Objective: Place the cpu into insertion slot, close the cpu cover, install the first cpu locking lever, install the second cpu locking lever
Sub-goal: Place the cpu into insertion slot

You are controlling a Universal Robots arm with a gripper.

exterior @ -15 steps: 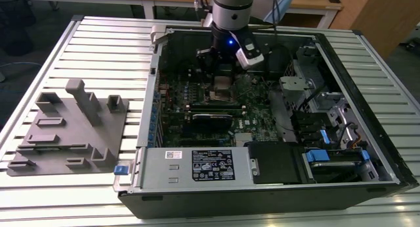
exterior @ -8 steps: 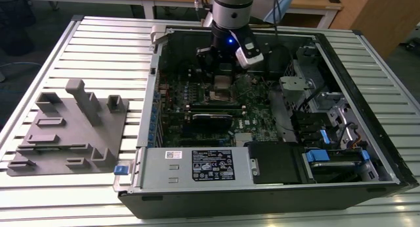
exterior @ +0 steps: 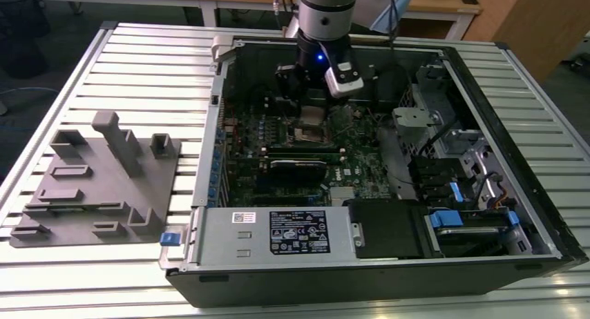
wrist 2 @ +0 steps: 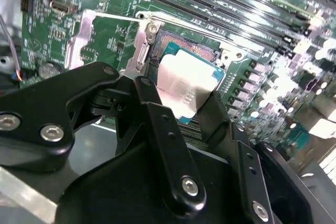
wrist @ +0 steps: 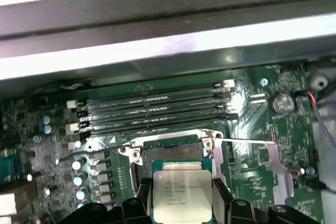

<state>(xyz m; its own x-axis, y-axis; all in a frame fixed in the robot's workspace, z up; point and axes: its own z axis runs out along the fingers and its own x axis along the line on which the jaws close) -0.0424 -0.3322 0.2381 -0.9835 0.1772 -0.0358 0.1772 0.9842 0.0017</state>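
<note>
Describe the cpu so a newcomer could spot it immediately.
Inside the open computer case, find the green motherboard. Beside its long memory slots sits the square insertion slot. Close by, the end effector pinches the cpu, the only solid, flat silver-grey square there.

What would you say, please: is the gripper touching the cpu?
Touching. In the first wrist view the gripper clamps the cpu: its black fingers press against two opposite edges with no gap.

The exterior view overlooks the open black computer case (exterior: 369,291); both wrist views closely share its green circuit board (wrist 2: 105,35) (wrist: 252,129).
</note>
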